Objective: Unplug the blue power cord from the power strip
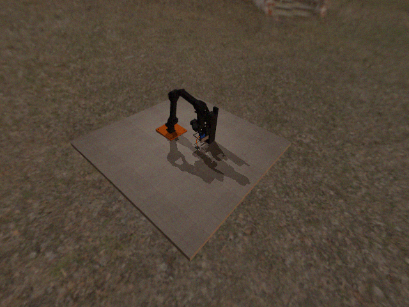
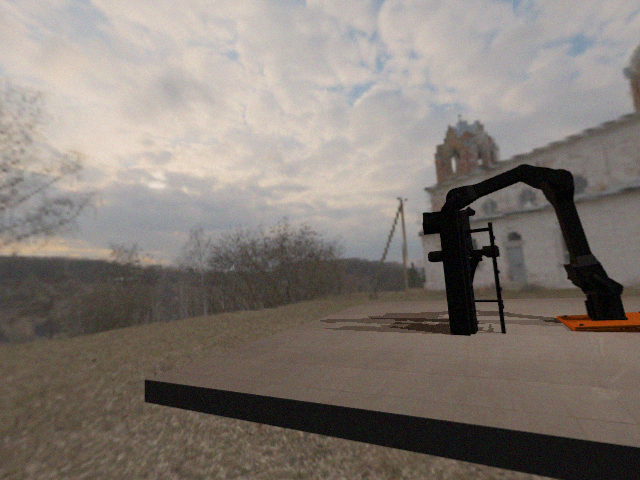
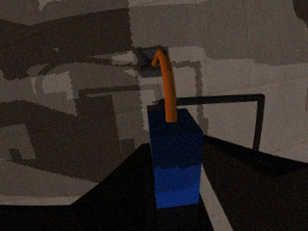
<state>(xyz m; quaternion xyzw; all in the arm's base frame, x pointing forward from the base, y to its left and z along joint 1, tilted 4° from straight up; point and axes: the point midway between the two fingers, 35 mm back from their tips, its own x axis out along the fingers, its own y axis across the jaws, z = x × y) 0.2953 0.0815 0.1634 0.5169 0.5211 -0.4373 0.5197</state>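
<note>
A blue plug (image 3: 177, 154) (image 1: 202, 135) stands between the two dark fingers of my gripper (image 3: 174, 147), which is shut on it. An orange cord (image 3: 168, 91) (image 1: 197, 141) leaves the plug's end and curves to a small dark block (image 3: 145, 70). The black power strip (image 1: 213, 126) (image 2: 457, 289) stands upright beside the gripper. The plug's far end meets a dark surface low in the wrist view; whether its prongs are in a socket is hidden. In the exterior view the strip hides the fingers and plug.
A thin black wire frame (image 3: 260, 120) (image 2: 497, 279) stands beside the strip, close to the gripper. The arm's orange base plate (image 1: 162, 130) (image 2: 589, 325) lies on the table top (image 1: 145, 171) (image 2: 361, 361). Dark shadows of the arm and strip fall across the table.
</note>
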